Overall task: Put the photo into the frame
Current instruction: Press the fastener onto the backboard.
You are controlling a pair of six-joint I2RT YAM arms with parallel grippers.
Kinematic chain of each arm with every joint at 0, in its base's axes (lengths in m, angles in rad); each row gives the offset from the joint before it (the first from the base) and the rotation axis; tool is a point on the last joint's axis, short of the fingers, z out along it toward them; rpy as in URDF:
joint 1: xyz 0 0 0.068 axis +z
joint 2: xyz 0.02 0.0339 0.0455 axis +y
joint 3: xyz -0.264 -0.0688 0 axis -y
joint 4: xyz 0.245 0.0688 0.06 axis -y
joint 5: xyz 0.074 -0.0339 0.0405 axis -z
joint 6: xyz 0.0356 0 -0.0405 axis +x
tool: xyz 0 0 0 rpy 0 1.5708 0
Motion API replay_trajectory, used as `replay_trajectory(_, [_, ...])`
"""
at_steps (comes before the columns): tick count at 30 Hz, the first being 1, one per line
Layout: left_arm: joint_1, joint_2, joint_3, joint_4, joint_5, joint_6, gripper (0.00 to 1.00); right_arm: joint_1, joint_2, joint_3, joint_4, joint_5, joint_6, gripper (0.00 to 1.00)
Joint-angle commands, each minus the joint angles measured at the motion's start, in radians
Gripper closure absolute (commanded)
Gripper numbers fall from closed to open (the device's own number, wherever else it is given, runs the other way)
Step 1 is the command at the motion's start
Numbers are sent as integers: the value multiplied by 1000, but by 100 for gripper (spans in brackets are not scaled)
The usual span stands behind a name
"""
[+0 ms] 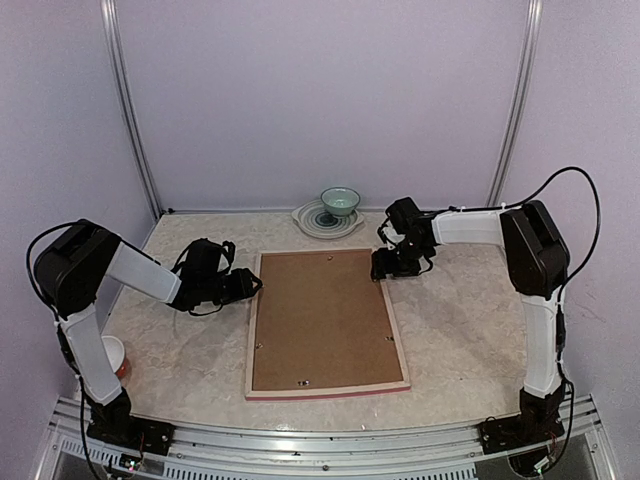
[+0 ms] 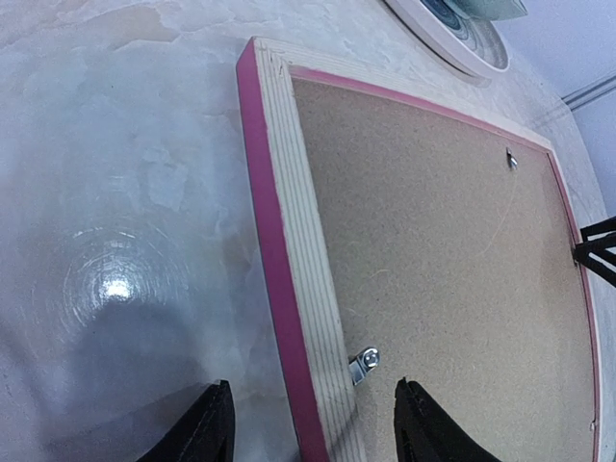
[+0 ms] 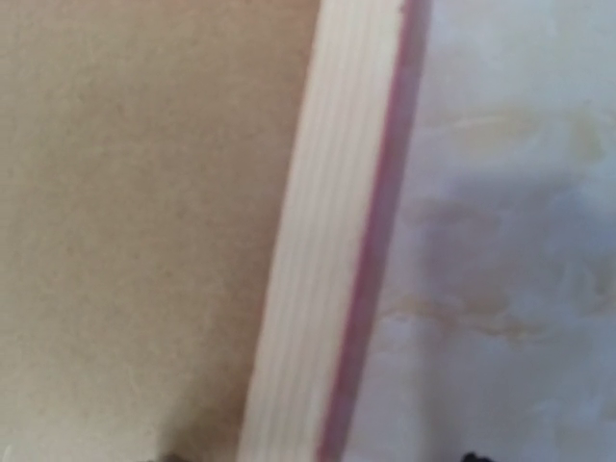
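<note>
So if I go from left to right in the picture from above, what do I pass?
You pass the left arm → frame, face down with its brown backing board → right arm. The bowl and plate lie beyond the frame, so I left them out.

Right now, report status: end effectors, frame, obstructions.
Left end effector open, straddling frame rail. Right end effector open over right rail. Frame face down, backing on. Photo unseen.
</note>
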Motion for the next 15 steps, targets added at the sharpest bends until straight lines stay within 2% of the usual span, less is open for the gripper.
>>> replay_trajectory(1, [7,11,17,-25,19,-2,43,-2,-49,10,-23,4,13,32])
replay_trajectory(15, [7,16,19,-27,22,-3,43,-2,11,49,-64,72,16,32])
